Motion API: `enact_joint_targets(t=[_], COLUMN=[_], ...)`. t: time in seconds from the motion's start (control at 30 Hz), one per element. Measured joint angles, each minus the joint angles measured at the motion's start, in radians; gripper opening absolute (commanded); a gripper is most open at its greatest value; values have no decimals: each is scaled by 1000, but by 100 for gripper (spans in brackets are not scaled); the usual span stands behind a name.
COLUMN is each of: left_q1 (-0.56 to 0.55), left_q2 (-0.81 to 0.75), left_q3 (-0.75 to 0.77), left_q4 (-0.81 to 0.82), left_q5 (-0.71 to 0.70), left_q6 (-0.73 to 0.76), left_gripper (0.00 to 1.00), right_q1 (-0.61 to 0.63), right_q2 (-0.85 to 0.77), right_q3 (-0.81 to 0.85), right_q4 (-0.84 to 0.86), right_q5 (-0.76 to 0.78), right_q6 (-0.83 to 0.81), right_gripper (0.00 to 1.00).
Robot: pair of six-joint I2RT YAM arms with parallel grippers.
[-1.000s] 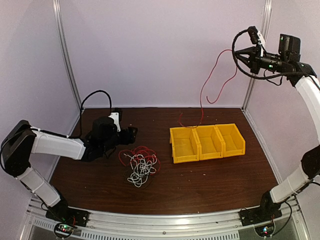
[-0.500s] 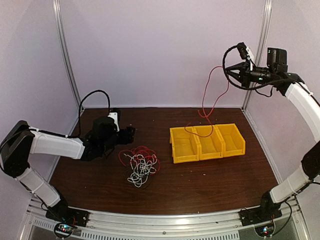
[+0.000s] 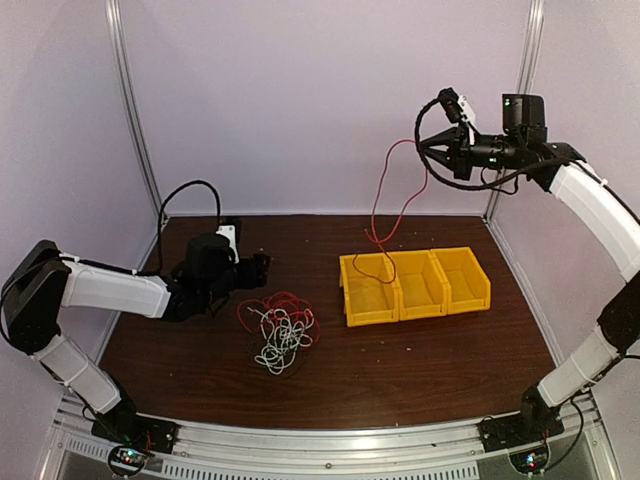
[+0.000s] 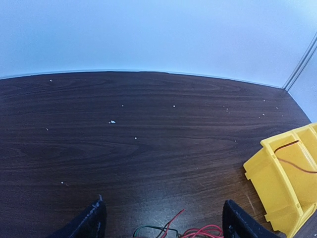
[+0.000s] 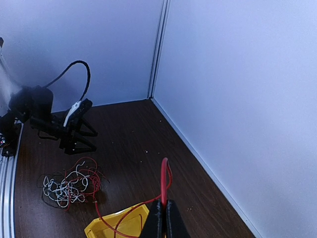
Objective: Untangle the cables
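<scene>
1: right gripper (image 3: 424, 149) pinched on a thin red wire (image 3: 384, 196), held high, tail drooping into the yellow plastic bin (image 3: 346, 290) | 2: left gripper (image 3: 262, 266) spread wide, low beside the red-white-black wire clump (image 3: 282, 330) on the dark tabletop (image 3: 430, 360) | 3: wires likely light, limp, snag-prone: take a loose outer loop

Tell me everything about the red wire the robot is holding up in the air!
The red wire is thin and bendy, with what looks like a smooth plastic coat. The right gripper pinches it with its fingers shut, high above the table. From there the wire hangs down in loose, curvy strands. Its lower part curls inside the leftmost compartment of the yellow bins. Nothing else is seen touching it.
</scene>
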Motion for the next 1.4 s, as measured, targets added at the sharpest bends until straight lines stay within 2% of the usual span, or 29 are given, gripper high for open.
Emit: enact_joint_targets(t=[0.27, 0.43, 0.63, 0.93, 1.17, 1.27, 1.4], left_q1=[0, 0, 0, 0, 0, 0, 0], left_q2=[0, 0, 0, 0, 1, 16, 105], left_q3=[0, 0, 0, 0, -4, 1, 71], left_q4=[-4, -8, -18, -20, 60, 113, 103], left_q5=[-7, -7, -7, 6, 167, 298, 445], left_q6=[0, 0, 0, 1, 29, 36, 27], left_gripper=[82, 82, 82, 80, 74, 74, 74], right_q1=[12, 65, 128, 136, 184, 230, 270], right_q2=[48, 110, 173, 250, 291, 321, 361], right_q3=[-151, -229, -242, -288, -314, -319, -319], right_q4=[68, 74, 72, 76, 58, 46, 34], right_q5=[35, 84, 121, 206, 300, 345, 396], right_q6=[5, 5, -3, -31, -84, -105, -112], right_gripper=[0, 0, 0, 0, 0, 0, 0])
